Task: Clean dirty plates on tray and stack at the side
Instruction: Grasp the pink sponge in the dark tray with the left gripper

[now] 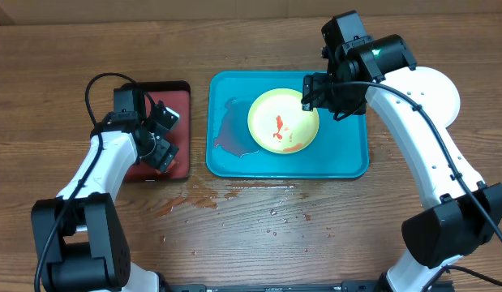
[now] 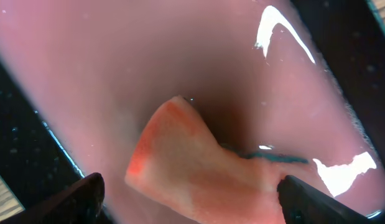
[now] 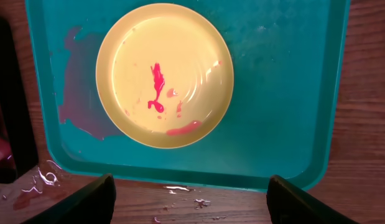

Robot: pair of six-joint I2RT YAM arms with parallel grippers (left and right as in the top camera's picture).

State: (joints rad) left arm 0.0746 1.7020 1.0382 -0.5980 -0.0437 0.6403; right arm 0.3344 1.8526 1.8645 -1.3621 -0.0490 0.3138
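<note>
Spattered desk (image 1: 315, 243) is seen; the right pincer (image 3: 192, 199) is held released above the smeared plate (image 3: 164, 74), the left pincer (image 2: 192, 199) spread around a sponge (image 2: 180, 155), presumably for wiping

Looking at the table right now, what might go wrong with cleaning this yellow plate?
The puddle on the tray reaches the edge of the yellow plate, so it may slide when wiped or gripped. The left tool stands open around the pink sponge on the red tray; closing off-centre might only nip a corner. The right tool hangs open near the plate's rim and could knock it.
</note>
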